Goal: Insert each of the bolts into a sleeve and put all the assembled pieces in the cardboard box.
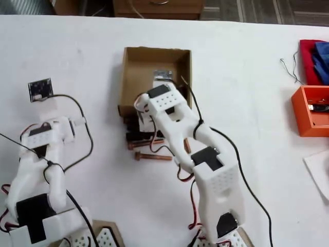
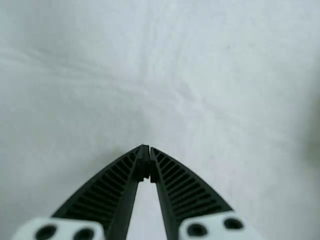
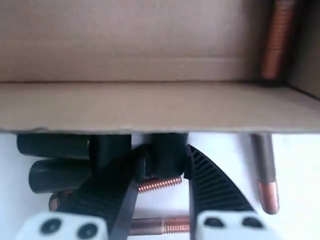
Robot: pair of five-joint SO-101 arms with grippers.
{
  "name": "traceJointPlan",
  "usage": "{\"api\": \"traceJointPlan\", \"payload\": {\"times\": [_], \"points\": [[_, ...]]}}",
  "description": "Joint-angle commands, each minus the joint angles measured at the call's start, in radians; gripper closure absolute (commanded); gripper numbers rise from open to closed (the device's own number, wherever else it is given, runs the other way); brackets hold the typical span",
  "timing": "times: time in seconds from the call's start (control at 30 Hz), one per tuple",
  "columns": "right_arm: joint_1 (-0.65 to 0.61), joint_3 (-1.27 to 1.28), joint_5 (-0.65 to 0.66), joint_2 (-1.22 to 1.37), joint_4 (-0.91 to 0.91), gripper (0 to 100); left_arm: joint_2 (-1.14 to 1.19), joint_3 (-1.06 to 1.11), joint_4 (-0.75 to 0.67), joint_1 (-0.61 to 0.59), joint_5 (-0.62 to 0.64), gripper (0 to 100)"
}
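1. The right gripper (image 3: 163,161) has its jaws closed on a black sleeve (image 3: 168,150). A loose copper bolt lies by the sleeve, just outside the near wall of the cardboard box (image 3: 150,105)
2. The left gripper (image 2: 145,163) has its jaws closed on nothing, over the bare white surface (image 2: 200,75)
3. Two more black sleeves (image 3: 55,146) lie beside the held one, against the box wall
4. Loose bolts (image 1: 153,157) lie on the surface near the box
5. One bolt (image 3: 277,40) is inside the box
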Motion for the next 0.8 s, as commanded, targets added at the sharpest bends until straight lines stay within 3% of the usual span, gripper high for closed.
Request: {"api": "traceJointPlan", "payload": {"times": [0.0,0.13,0.4,0.5,0.77], "points": [[-0.012,-0.011,0.109,0.002,-0.004,97.2,-0.005,-0.031,-0.014,0.005,0.006,96],[-0.016,-0.012,0.262,-0.001,0.033,97.4,-0.005,-0.031,-0.014,0.005,0.006,96],[-0.018,0.097,0.284,-0.271,0.108,97.4,-0.005,-0.031,-0.014,0.005,0.006,96],[-0.038,0.226,0.315,-0.446,0.073,97.4,-0.005,-0.031,-0.014,0.005,0.006,96],[-0.016,0.732,0.594,-0.811,-0.137,97.5,-0.005,-0.031,-0.014,0.005,0.006,96]]}}
